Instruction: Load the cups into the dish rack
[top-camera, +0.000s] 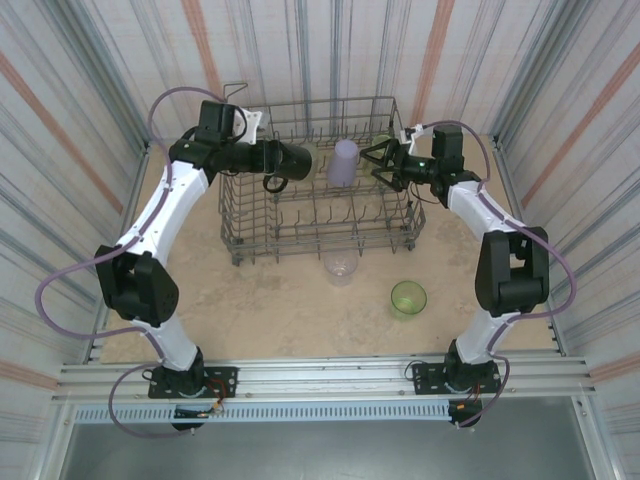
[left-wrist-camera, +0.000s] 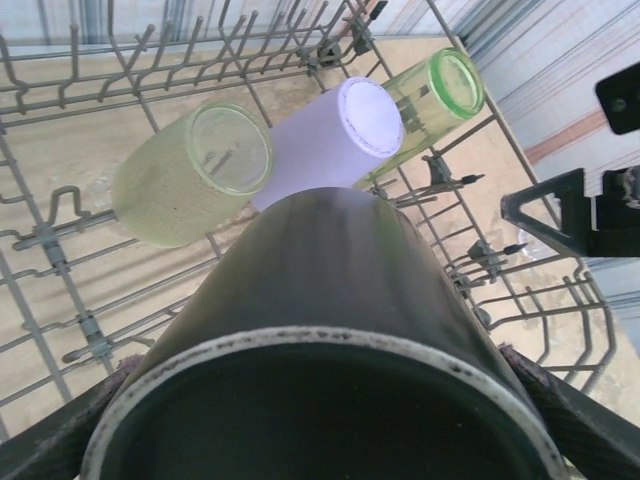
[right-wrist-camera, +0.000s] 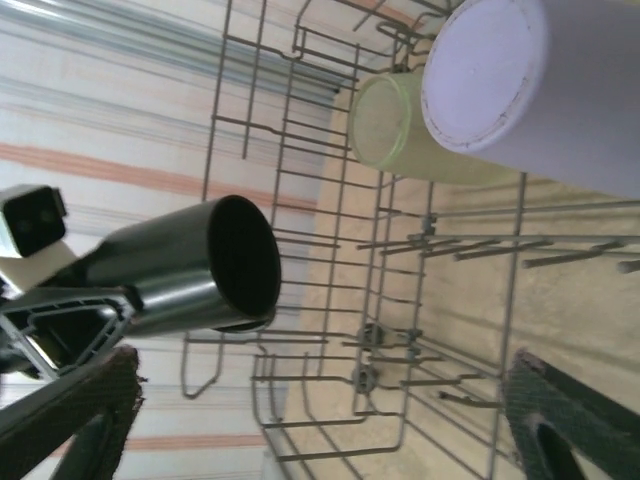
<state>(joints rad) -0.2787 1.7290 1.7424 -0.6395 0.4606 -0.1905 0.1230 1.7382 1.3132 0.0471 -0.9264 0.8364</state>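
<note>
- Dark cup (left-wrist-camera: 330, 330) lies nearest the left wrist camera, rim toward the lens. It is gripped on its side between the widely spread fingers of the left gripper (top-camera: 270, 160), above the left half of the dish rack (top-camera: 300, 232).
- Right gripper (top-camera: 375, 163) is fully open and empty at the rack's right edge.
- Loaded: 3 cups sit on the tines, a lavender cup (left-wrist-camera: 330, 140) between a frosted yellow-green cup (left-wrist-camera: 190, 175) and a bright green cup (left-wrist-camera: 440, 95).
- Not loaded: 2 cups stand on the table (top-camera: 280, 310). The clear cup (top-camera: 340, 268) is just beside the rack's near edge, and the loose green cup (top-camera: 408, 299) is toward the right edge.
- Judgement: roughly half done. The dark cup needs seating, then 2 pickups.
</note>
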